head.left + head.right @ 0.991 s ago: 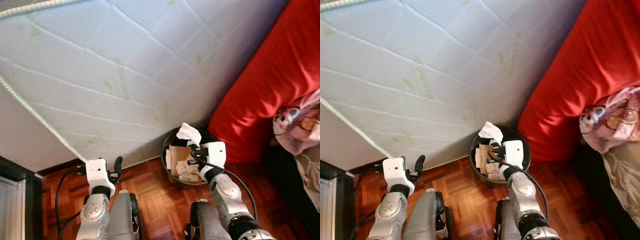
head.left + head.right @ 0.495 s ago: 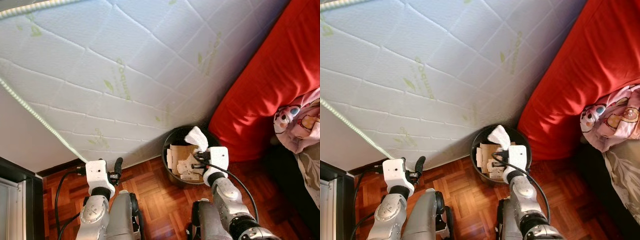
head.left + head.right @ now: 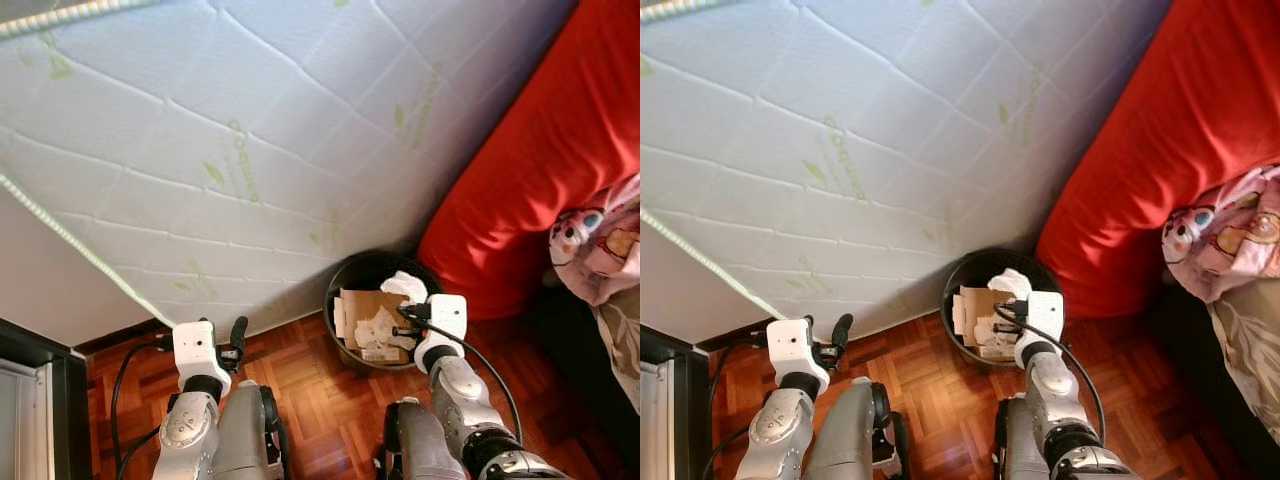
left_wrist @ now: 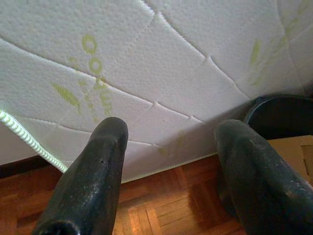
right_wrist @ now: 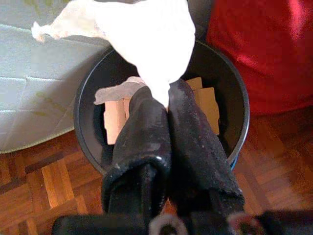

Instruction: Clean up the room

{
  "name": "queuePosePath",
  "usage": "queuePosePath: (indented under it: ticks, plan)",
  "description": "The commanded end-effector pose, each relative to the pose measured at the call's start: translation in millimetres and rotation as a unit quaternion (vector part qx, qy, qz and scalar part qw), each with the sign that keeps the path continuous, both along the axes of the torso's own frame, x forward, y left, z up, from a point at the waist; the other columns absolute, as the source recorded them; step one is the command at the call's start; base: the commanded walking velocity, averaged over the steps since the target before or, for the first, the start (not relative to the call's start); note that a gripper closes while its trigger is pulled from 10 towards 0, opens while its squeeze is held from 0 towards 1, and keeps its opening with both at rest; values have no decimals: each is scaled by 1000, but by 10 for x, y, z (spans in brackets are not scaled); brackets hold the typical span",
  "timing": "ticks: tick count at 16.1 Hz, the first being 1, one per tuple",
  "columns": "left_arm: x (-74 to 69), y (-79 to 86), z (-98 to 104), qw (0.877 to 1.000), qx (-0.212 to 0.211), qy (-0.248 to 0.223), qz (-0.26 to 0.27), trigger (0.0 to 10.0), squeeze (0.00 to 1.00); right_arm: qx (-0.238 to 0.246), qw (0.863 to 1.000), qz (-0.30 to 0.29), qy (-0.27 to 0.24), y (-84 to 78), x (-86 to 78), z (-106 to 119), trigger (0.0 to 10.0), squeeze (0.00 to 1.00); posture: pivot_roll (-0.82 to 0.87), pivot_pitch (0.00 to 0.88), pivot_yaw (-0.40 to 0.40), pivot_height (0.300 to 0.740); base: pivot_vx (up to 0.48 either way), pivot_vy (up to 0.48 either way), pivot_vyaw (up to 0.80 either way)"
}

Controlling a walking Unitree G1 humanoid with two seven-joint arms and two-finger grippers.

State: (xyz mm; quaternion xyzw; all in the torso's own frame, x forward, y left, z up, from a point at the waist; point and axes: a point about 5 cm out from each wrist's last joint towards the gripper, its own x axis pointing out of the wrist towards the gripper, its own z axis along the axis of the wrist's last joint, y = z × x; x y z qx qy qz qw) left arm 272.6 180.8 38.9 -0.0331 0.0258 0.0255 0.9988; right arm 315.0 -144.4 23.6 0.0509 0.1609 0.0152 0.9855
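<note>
A: Where does the cleanup stand?

B: Mid-drop, I'd judge. The right gripper (image 5: 164, 105) has its two black fingers pressed together on a crumpled white tissue (image 5: 146, 34), held directly over the black trash bin (image 3: 345, 275) at lower centre of the left eye view.

A: So the tissue isn't in yet?

B: Not yet. It hangs just above the rim, pinched at its lower end. In the bin there are already flat pieces of cardboard (image 3: 357, 305) and some white paper scraps (image 3: 380, 328), so part of the tidying looks done.

A: And the other arm?

B: The left gripper (image 4: 171, 171) sits at lower left, fingers spread apart and holding nothing, pointed at the white quilted mattress (image 3: 250, 130) leaning across the upper frame.

A: What's left?

B: Letting go of the tissue. Beyond that, a pink patterned cloth (image 3: 595, 245) lies at the right edge beside the red cushion (image 3: 540, 160); whether it needs tidying I can't tell. The parquet floor (image 3: 310, 395) near the bin looks free of litter.
</note>
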Motion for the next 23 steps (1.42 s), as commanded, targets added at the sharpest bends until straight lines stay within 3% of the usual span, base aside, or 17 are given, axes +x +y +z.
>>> queuePosePath:
  ticks: [1, 7, 12, 18, 23]
  plan:
    - [-66, 32, -88, 1000, -1, 22, 5, 10000, 0, 3, 1000, -2, 19, 14, -49, -71, 10000, 0, -45, 283, 28, 627, 259, 0, 0]
    - [-69, 47, -91, 1000, 3, 25, 6, 10000, 0, 2, 1000, -1, 27, 21, -54, -89, 10000, 0, -45, 287, 31, 627, 230, 0, 0]
    - [-97, 46, -71, 1000, 4, 20, 3, 10000, 0, -8, 996, 42, 79, 84, -128, -217, 10000, 0, -30, 312, 32, 627, 0, 0, 0]
    - [-122, 92, 171, 1000, 17, -14, -4, 10000, 0, -13, 996, 38, 85, -4, 37, -76, 10000, 0, 26, 389, 39, 627, 0, 0, 0]
    - [-277, 73, 332, 999, 18, -27, -2, 10000, 0, -39, 995, 51, 81, 1, 143, 33, 10000, 0, 72, 463, 37, 627, 0, 0, 0]
